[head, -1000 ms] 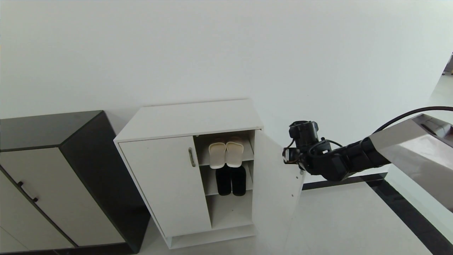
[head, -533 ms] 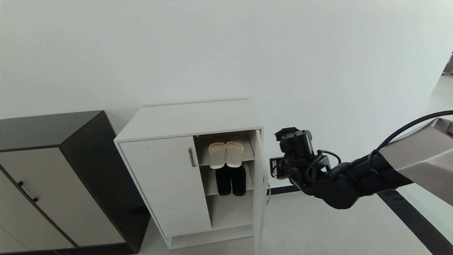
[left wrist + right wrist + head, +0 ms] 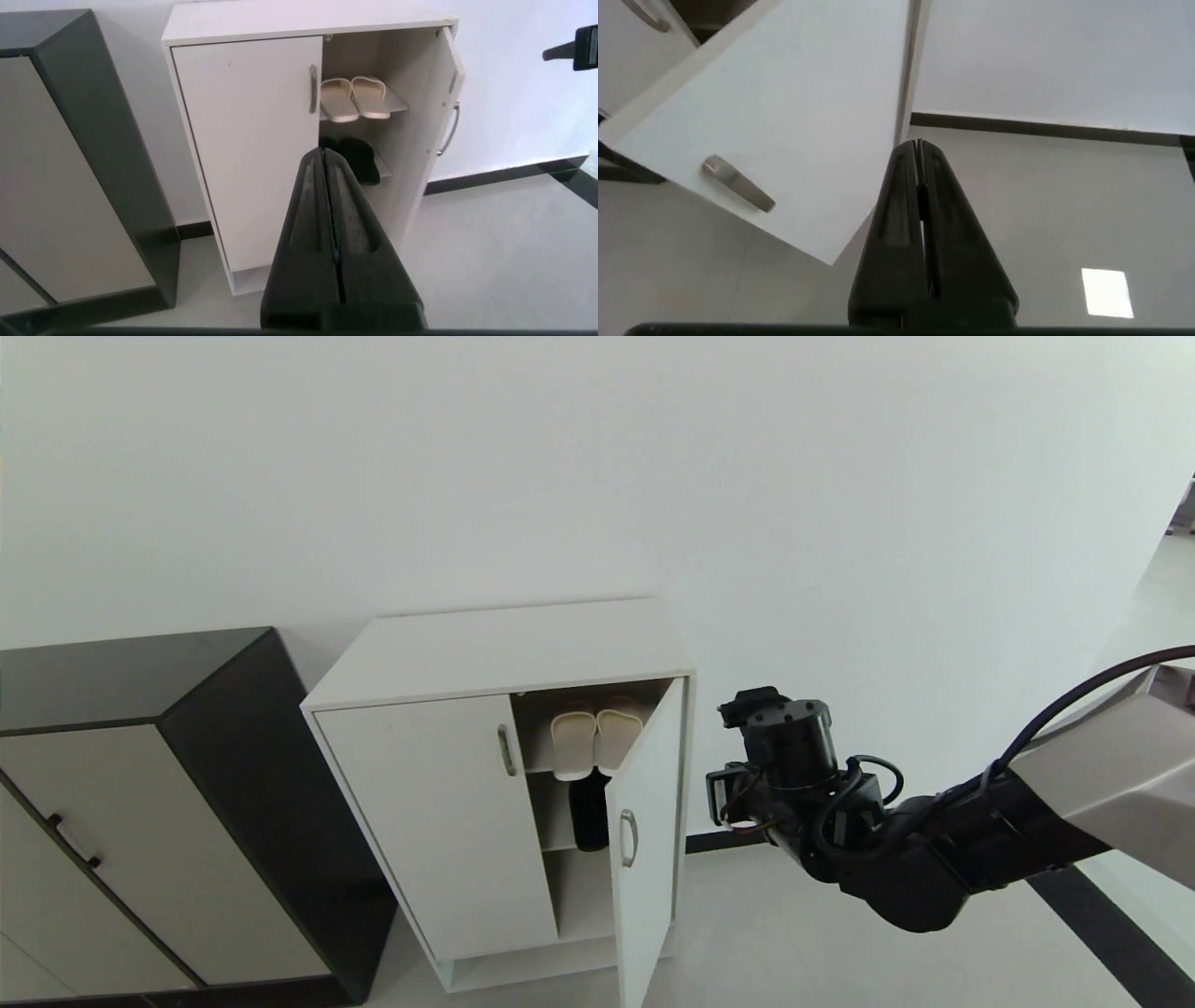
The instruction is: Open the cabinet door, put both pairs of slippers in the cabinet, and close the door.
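Watching the right gripper [image 3: 918, 154]? It's clenched tight, with nothing in it.

Yes. It hangs off the right side of the cabinet [image 3: 495, 649], just beside the door [image 3: 649, 887], facing the outer face. I can't tell whether it touches.

And how does the door lie?

It stands tall, hinged on the cabinet's right edge and swung about halfway across the opening. The handle [image 3: 628, 837] is on the free edge, out front. So the panel lies toward the cabinet from the gripper. I'd guess a sideways push shuts it.

And the things meant to go inside?

Both are in the cabinet. The white slippers [image 3: 595, 739] sit above and the black slippers [image 3: 588, 812] below them, partly behind the door.

The left gripper [image 3: 329, 163]?

Pinched together too and empty, well out in front of the cabinet. The right one is much nearer, so I reckon the closing falls to it.
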Motion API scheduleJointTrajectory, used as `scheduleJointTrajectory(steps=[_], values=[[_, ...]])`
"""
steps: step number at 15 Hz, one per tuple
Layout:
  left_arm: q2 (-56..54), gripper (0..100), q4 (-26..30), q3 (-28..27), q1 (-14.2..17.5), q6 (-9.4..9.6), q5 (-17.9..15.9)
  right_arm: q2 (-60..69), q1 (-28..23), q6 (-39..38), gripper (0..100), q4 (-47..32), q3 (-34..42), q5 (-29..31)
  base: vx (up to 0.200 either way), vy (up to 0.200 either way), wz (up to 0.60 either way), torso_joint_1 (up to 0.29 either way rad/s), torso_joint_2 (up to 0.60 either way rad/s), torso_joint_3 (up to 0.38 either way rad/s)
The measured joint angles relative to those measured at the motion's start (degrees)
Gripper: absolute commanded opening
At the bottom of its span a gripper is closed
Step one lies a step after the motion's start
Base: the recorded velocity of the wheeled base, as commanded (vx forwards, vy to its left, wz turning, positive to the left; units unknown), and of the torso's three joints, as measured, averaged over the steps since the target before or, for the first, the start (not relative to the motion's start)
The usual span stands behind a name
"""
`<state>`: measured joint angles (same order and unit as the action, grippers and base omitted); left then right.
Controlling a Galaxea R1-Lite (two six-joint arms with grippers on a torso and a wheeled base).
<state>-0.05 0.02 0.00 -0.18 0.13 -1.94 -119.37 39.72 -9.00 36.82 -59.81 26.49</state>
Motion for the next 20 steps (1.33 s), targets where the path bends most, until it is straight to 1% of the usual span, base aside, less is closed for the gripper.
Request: scheduleJointTrajectory(steps=[2,4,7,10,13,15,17,20], values=[[0.0,0,-0.02,0.0,0.0,0.0,0.0,0.0,0.24,-0.11,0,0.02,0.17,0.02,0.0,0.0,0.6,0.002,0.0,0.002],[0.0,0,0.0,0.0,-0.02,0.02,0.02,-0.12,0.5,-0.2,0,0.0,0.41,-0.38,0.0,0.0,0.0,0.0,0.0,0.0],[0.0,0,0.02,0.0,-0.06,0.02,0.02,-0.23,0.38,-0.22,0,3.78,1.79,-3.06,0.0,0.0,0.0,0.0,0.0,0.0],[0.0,0,-0.02,0.0,0.0,0.02,0.02,-0.22,0.35,0.11,0,11.28,5.29,-8.16,0.0,0.0,0.0,0.0,0.0,0.0],[0.0,0,0.0,0.0,0.0,0.02,0.0,-0.15,-1.46,0.09,0,19.07,11.08,-17.21,0.0,0.0,0.0,0.0,0.0,0.0],[0.0,0,0.02,0.0,0.0,0.02,0.0,-0.12,-3.15,0.07,0,22.97,15.27,-21.38,0.0,0.0,0.0,0.0,0.0,0.0],[0.0,0,0.0,0.0,0.0,0.05,0.09,-0.41,-5.05,-0.02,0,26.43,19.04,-23.67,0.2,0.0,0.0,0.0,0.0,0.002],[0.0,0,0.0,0.0,0.0,0.11,0.02,-2.01,-6.18,-0.04,0,30.38,20.97,-24.0,0.2,0.0,0.0,-0.004,0.0,0.005]])
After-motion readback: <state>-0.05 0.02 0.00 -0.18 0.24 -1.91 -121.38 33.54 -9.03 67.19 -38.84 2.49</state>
